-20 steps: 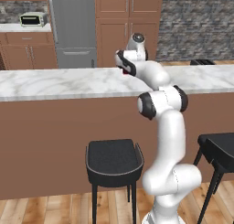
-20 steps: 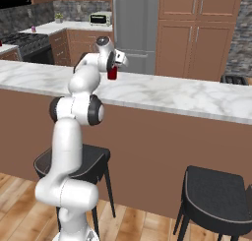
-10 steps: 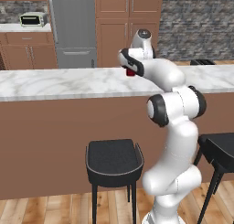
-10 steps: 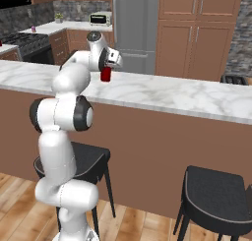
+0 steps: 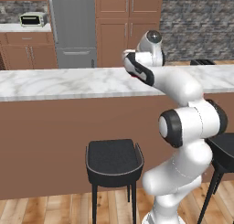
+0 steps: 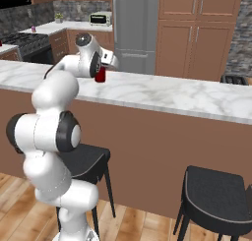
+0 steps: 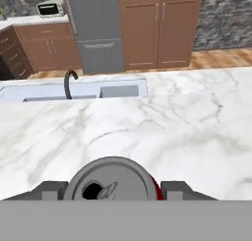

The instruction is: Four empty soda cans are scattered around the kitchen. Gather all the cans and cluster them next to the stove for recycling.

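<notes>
A red soda can (image 6: 101,77) hangs just above the marble island counter (image 6: 162,95), and my gripper (image 6: 100,72) is shut on it. In the hand view its silvery top (image 7: 112,181) sits between my two fingertips (image 7: 49,190), with a sliver of red side showing. From the left base view the gripper (image 5: 132,72) is mostly hidden behind my wrist, with only a bit of red visible. The stove (image 6: 25,41) stands far off at the back left. A tiny purple thing (image 6: 33,28) sits on the counter beyond it; too small to identify.
A sink (image 7: 74,91) with a dark faucet (image 7: 69,82) is set into the island ahead. Two black stools (image 6: 216,193) (image 5: 113,158) stand against the island's near side. The grey fridge (image 6: 135,28) and a toaster oven (image 6: 100,18) line the back wall.
My arm has refolded, its elbow swinging out and the hand drawing the held red can a little nearer to my base. The grip stays shut.
</notes>
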